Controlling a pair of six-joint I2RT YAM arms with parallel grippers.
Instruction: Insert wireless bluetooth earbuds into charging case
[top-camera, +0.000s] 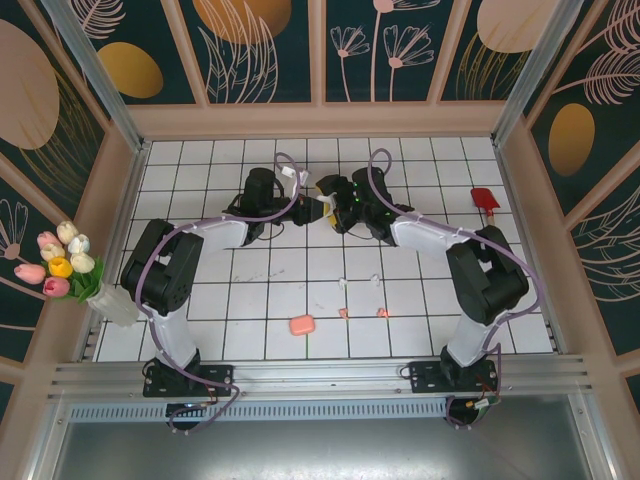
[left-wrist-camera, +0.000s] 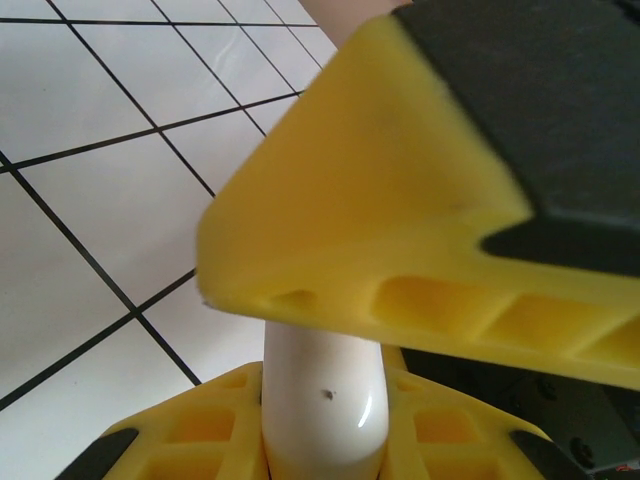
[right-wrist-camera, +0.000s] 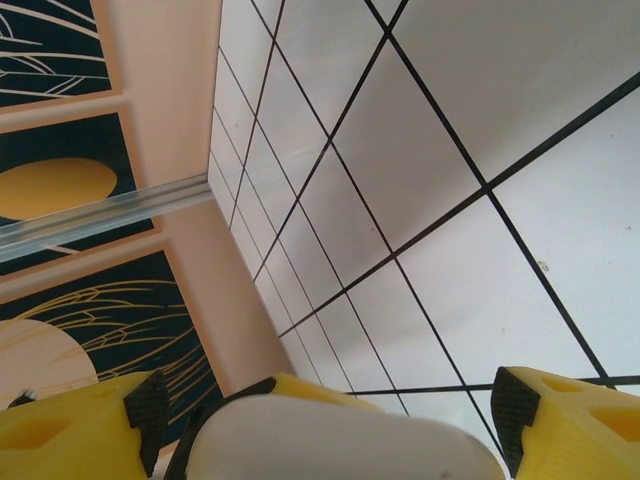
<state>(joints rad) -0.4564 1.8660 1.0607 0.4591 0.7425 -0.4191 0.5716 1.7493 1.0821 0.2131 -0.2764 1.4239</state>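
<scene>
At upper centre of the top view, your left tool (top-camera: 318, 206) pinches a glossy white rounded charging case (left-wrist-camera: 322, 385). Your right tool (right-wrist-camera: 330, 440) stands spread around it. Four tiny earbuds (top-camera: 345, 283), white and salmon-pink, lie lower centre on the white tiled counter (top-camera: 250, 270).

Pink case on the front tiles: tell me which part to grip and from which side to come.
Grip the pink case across its short width, at mid-length, coming straight down from above. It seems to lie flat on the table, long axis roughly left-right, so its near and far sides are bare, and the rounded ends would likely slip.
</scene>
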